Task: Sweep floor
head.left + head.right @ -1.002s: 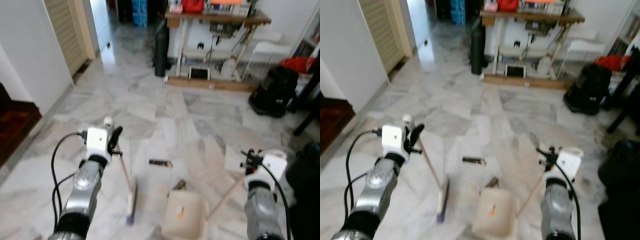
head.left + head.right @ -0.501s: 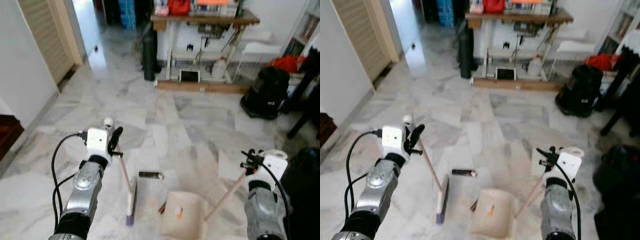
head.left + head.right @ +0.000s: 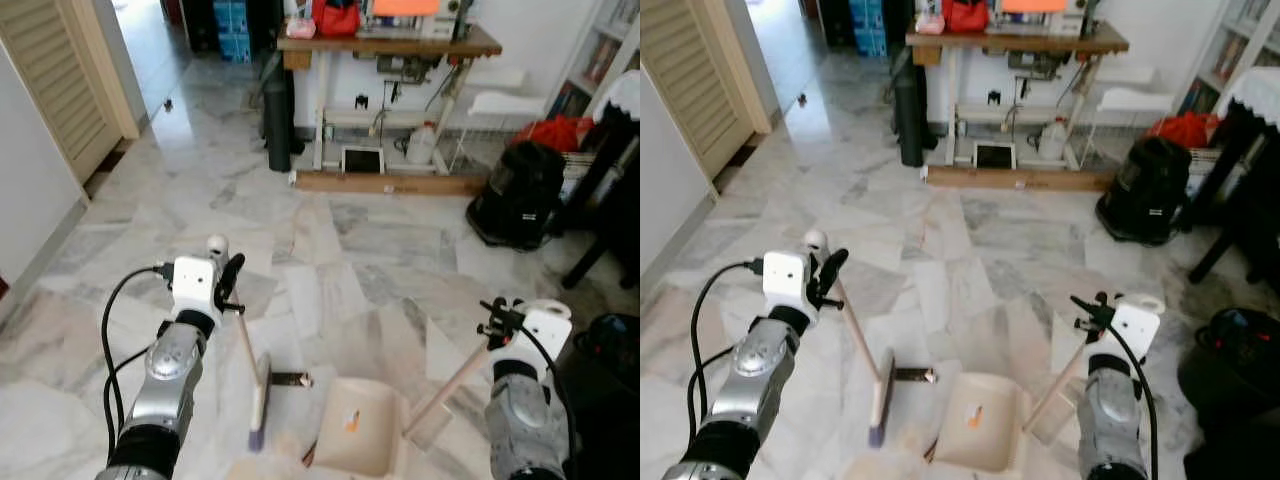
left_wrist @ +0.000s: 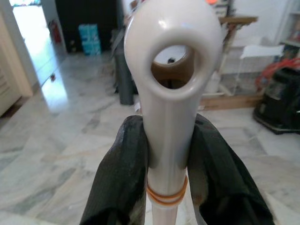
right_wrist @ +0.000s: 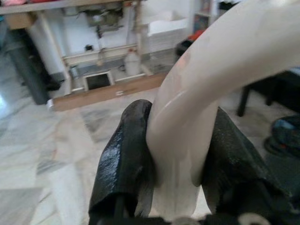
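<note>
My left gripper (image 3: 230, 285) is shut on the cream handle of a small broom (image 3: 259, 395), whose head rests on the marble floor (image 3: 330, 240). The left wrist view shows both black fingers (image 4: 124, 159) clamped on the handle's looped end (image 4: 171, 61). My right gripper (image 3: 497, 322) is shut on the long handle of a cream dustpan (image 3: 355, 438), which lies flat on the floor just right of the broom head. A small dark flat object (image 3: 291, 379) lies between the broom head and the pan. Something orange (image 3: 352, 422) sits in the pan.
A wooden table (image 3: 385, 45) with clutter stands at the far wall, a black cylinder (image 3: 277, 120) beside its left leg. A black bag (image 3: 515, 195) sits at the right, dark furniture (image 3: 610, 215) beyond it. A louvred door (image 3: 55, 85) is at far left.
The whole view has shifted, so the camera has turned or moved forward. The dark object now lies right against the broom head, closer to the pan. Both grippers keep their holds.
</note>
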`<state>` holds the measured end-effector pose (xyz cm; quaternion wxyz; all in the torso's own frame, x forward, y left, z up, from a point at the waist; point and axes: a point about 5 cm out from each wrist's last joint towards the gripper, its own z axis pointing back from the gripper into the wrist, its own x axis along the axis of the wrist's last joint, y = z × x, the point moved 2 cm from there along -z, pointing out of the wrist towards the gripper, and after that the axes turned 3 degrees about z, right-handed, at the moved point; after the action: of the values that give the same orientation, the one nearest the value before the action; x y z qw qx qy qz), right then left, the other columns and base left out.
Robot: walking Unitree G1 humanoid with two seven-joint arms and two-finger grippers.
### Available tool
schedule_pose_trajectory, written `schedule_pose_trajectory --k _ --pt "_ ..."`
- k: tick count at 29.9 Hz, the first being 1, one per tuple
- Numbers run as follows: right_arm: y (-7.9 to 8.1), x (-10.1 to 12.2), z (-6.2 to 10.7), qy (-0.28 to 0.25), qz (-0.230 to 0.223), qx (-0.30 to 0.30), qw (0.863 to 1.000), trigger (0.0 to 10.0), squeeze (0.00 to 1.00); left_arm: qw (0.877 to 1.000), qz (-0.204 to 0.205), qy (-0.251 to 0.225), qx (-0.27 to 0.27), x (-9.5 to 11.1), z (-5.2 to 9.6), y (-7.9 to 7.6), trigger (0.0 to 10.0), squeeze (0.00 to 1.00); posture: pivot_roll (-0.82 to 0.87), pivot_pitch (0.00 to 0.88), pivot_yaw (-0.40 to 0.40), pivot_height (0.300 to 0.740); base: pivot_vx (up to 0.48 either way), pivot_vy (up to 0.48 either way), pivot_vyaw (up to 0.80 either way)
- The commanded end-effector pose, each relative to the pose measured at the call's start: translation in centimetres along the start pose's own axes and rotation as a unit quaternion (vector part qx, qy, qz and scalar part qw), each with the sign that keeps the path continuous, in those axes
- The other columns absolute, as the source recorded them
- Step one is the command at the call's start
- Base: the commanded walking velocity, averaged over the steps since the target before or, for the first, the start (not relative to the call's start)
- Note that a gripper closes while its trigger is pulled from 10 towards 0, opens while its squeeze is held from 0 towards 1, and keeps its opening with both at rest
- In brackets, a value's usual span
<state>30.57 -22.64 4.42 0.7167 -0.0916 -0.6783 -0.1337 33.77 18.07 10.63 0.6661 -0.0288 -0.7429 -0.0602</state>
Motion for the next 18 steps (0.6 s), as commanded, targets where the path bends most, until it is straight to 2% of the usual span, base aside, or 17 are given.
schedule_pose_trajectory --k 1,18 --pt "-0.30 0.90 -0.26 -0.021 -0.012 -0.006 1.000 10.0 0.00 0.999 -0.009 -0.031 -0.005 1.48 -0.63 -0.22 10.0 0.00 -0.03 0.000 -0.023 0.740 0.000 0.000 0.00" --pt "-0.61 0.95 -0.28 -0.023 -0.001 -0.004 1.000 10.0 0.00 0.999 0.003 -0.028 -0.022 1.20 -0.47 -0.94 10.0 0.00 -0.03 0.000 -0.020 0.740 0.000 0.000 0.00"
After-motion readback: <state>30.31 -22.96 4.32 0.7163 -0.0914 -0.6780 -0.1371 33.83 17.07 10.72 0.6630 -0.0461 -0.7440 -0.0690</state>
